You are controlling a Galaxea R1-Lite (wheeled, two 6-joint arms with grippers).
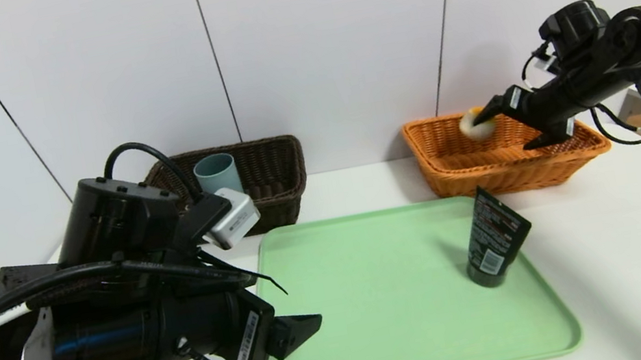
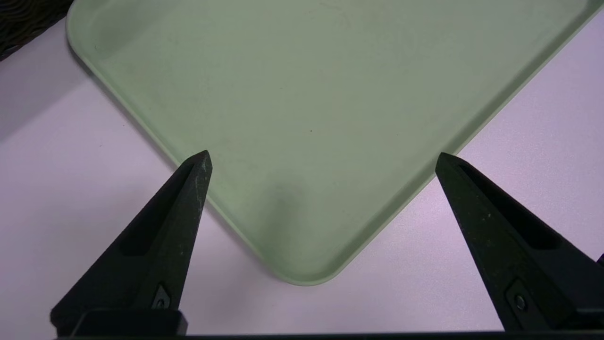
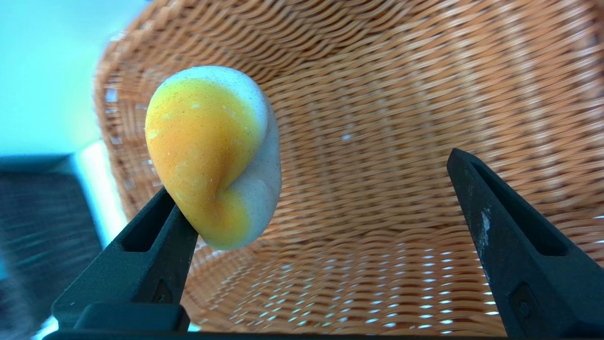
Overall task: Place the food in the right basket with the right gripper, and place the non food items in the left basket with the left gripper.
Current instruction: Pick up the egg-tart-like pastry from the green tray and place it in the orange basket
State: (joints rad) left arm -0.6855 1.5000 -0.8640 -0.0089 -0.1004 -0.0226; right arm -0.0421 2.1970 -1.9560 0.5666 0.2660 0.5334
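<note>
Fried-egg toy food (image 3: pixel 214 156) clings to one finger (image 3: pixel 141 255) of our right gripper (image 1: pixel 515 122), whose jaws stand released and wide apart; the other finger (image 3: pixel 514 245) is well clear of it. We cannot tell whether the egg merely sticks to that finger or rests on it. Beneath and beyond these jaws lies the orange wicker basket (image 1: pixel 458 172), so the egg hangs over its inside.

Our left gripper (image 2: pixel 321 160) hovers with jaws released and gripping nothing; between its fingertips we see the near corner of the green tray (image 2: pixel 330 94) and, to either side, the white tabletop (image 2: pixel 71 165).

On the tray, well apart from both sets of jaws, a black tube (image 1: pixel 492 239) stands on its cap, leaning. A grey-blue cup (image 1: pixel 217 173) sits in the dark wicker basket (image 1: pixel 275 168) beyond the left jaws.
</note>
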